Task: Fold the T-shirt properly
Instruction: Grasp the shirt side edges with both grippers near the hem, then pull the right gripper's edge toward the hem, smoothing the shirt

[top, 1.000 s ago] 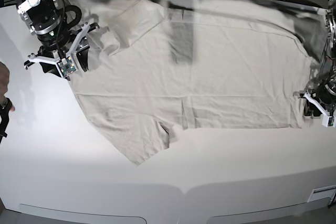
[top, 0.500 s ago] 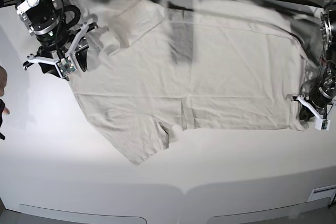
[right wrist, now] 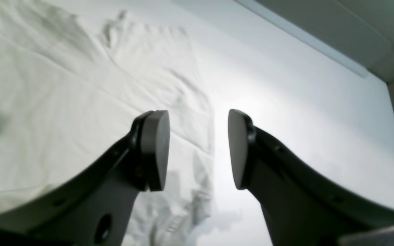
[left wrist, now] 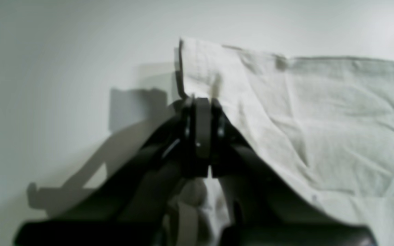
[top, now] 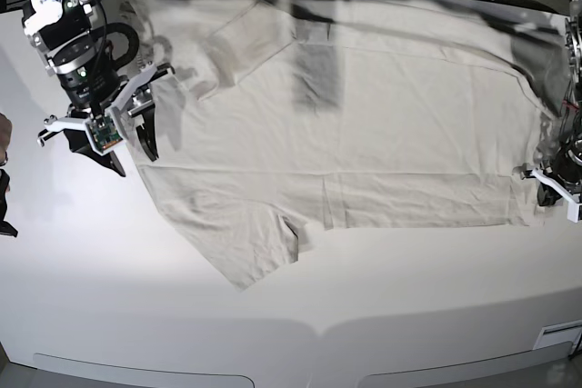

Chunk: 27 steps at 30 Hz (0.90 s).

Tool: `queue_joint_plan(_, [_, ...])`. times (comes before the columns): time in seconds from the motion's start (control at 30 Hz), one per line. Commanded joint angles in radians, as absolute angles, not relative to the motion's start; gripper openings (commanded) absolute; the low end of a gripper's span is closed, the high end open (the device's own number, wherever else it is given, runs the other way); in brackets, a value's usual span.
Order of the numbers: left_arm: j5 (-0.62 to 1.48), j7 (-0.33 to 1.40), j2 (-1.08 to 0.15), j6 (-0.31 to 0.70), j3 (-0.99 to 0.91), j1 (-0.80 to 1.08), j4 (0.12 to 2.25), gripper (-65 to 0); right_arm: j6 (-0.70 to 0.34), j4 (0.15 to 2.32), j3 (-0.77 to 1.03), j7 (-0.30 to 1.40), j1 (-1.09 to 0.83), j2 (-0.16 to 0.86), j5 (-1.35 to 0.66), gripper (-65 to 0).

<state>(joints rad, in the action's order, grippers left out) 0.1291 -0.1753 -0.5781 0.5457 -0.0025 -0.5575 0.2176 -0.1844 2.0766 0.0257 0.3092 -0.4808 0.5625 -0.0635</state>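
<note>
My left gripper (left wrist: 202, 136) is clamped on the T-shirt (top: 391, 124); my open right gripper (top: 135, 138) overhangs its edge.

The T-shirt (top: 391, 115), plain and pale beige, lies spread sideways across the white tabletop (top: 300, 333), lightly wrinkled, with one sleeve (top: 232, 243) stretched out past the straight folded-looking edge, a loose flap turned over near one end and soft creases running through the cloth.
</note>
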Motion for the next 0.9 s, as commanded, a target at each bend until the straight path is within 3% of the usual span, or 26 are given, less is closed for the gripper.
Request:
queue_joint_plan(0.0, [0.142,-0.182,-0.601,0.542,-0.005,-0.582,0.229,-65.0,-0.173,2.09,0.031,0.298,-0.459,0.576,-0.068,-37.6])
queue_joint_plan(0.27, [0.143,-0.157,-0.587,0.542,-0.005,-0.581,0.229,-65.0,-0.223,1.92,-0.043,0.391,-0.254,0.567,-0.068,-37.4])
queue_joint_plan(0.43, [0.142,-0.158,-0.569,0.542,-0.005,-0.581,0.229,-65.0,-0.353,1.729,-0.123,0.476,-0.03,0.471,-0.068,-37.3])
queue_joint_plan(0.6, [0.139,-0.157,-0.546,0.543,-0.005,-0.579,0.229,-65.0,-0.402,1.563,-0.133,0.564,0.161,0.397,-0.154,-34.6])
queue_joint_plan(0.87, [0.139,-0.163,-0.543,0.543,-0.005,-0.579,0.229,-65.0,-0.475,1.158,-0.133,0.611,0.447,0.376,-0.258,-34.6])
